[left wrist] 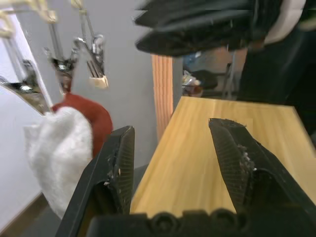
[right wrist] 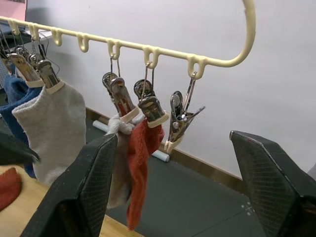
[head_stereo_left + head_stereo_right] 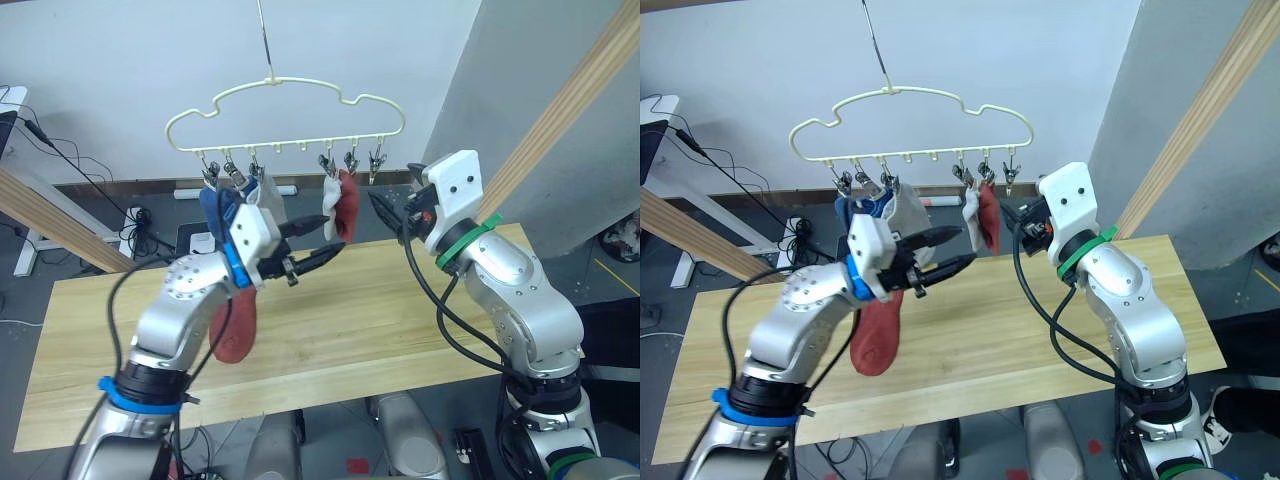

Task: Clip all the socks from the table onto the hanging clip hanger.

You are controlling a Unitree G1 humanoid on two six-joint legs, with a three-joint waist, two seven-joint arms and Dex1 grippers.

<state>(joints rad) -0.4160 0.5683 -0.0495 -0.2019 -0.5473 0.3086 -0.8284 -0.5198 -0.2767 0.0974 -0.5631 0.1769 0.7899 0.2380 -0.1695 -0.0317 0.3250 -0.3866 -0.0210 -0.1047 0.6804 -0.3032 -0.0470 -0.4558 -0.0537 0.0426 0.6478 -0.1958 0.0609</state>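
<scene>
Both claws spread, empty, near clip hanger (image 3: 285,118). Last rust-red sock (image 3: 233,328) lies unheld on table below left claw (image 3: 306,247).

The place looks like a robotics lab or test room rather than a home. A bare wooden table (image 3: 400,300) stands on a grey floor (image 3: 60,250) before a plain white wall (image 3: 120,60), with loose black cables (image 3: 70,160) and a power strip (image 3: 135,215) along the skirting, and slanted wooden poles (image 3: 570,95).
</scene>
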